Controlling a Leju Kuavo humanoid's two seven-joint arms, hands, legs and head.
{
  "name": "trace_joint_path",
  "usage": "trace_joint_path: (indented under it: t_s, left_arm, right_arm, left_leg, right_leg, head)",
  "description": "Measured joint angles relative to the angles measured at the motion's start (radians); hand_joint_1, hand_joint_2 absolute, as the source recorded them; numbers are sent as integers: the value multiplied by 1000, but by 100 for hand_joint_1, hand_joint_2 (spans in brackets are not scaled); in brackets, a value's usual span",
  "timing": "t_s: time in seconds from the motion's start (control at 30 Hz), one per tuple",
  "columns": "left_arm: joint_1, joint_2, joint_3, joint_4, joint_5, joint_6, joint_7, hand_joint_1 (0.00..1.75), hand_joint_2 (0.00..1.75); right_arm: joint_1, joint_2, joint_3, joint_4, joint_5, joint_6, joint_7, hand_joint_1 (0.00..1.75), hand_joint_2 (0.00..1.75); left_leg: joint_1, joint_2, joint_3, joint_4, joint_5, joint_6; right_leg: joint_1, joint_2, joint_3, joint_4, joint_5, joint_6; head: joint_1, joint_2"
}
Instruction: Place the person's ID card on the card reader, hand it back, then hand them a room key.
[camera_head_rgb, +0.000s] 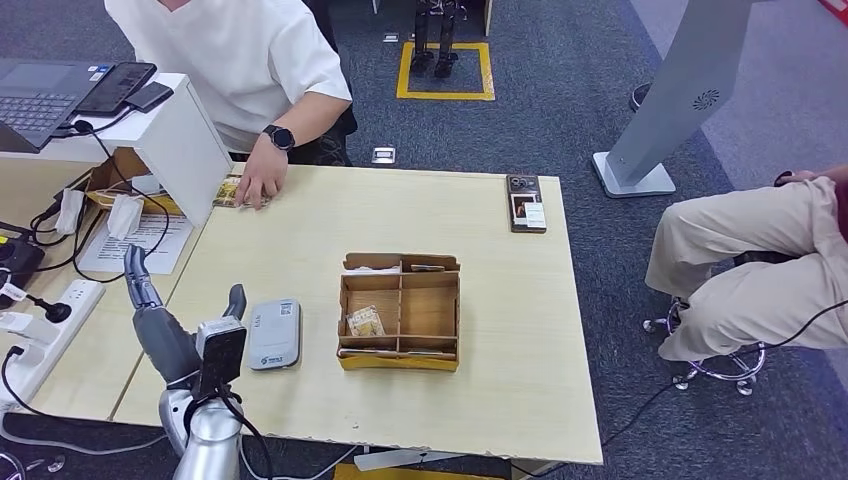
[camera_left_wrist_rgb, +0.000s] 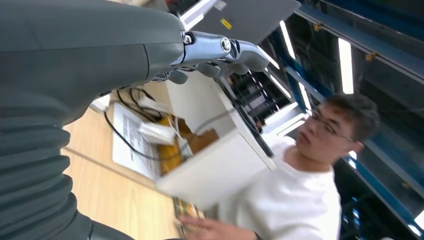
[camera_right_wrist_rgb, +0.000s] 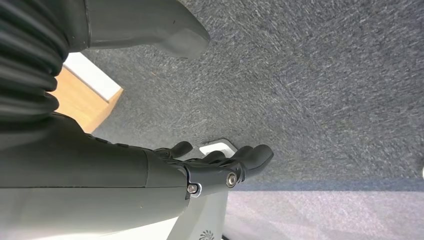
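Head view: the robot's left hand (camera_head_rgb: 160, 325) is raised over the table's (camera_head_rgb: 520, 380) near-left corner, fingers apart and holding nothing. The ID card (camera_head_rgb: 232, 190) lies at the far-left edge under the person's hand (camera_head_rgb: 260, 183), ahead of the left hand, beyond the card reader (camera_head_rgb: 275, 334) just beside it. The right hand (camera_right_wrist_rgb: 220, 167) hangs over carpet, fingers open, empty. The left is nearer.

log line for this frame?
stage: awaiting ID card | left hand: raised, holds nothing | right hand: hanging, holds nothing | card reader: bare | person's hand: on card
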Motion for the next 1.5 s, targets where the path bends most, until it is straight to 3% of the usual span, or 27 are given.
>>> trace_joint_path:
  t_s: [0.13,0.3,0.6,0.8,1.03,1.3,1.5]
  left_arm:
    - [30,7,-156,-15,75,0,-50,0,175]
    - [73,26,-338,-60,147,-16,-55,0,175]
    - [125,68,-566,-178,361,-207,-55,0,175]
    - [133,94,-635,-200,355,-274,-55,0,175]
    - [134,117,-669,-200,299,-289,-55,0,175]
    - [134,140,-702,-179,11,-198,-28,0,175]
    - [122,161,-723,-131,-179,-146,48,0,175]
  right_arm:
    - [2,11,0,-15,-7,0,-12,0,175]
    - [7,18,0,-24,-10,0,-21,0,175]
    - [11,20,0,-24,-19,0,-32,0,175]
    - [12,21,0,-24,-22,0,-41,0,175]
    - [13,20,0,-23,-19,0,-43,0,175]
    - [12,14,0,-6,8,0,-60,0,175]
    - [12,2,0,12,21,0,-60,0,175]
  left_leg:
    - [0,0,0,0,0,0]
    - [0,0,0,0,-1,1]
    - [0,0,0,0,-1,1]
    - [0,0,0,0,-1,1]
    - [0,0,0,0,-1,1]
    - [0,0,0,0,-1,1]
    - [0,0,0,0,-1,1]
  right_leg:
    - [0,0,0,0,0,0]
    - [0,0,0,0,0,0]
    - [0,0,0,0,0,0]
    - [0,0,0,0,0,0]
    - [0,0,0,0,0,0]
    - [0,0,0,0,0,0]
    - [0,0,0,0,0,0]
  head:
    - [0,0]
    - [0,0]
    - [0,0]
    - [0,0]
    - [0,0]
    - [0,0]
    - [0,0]
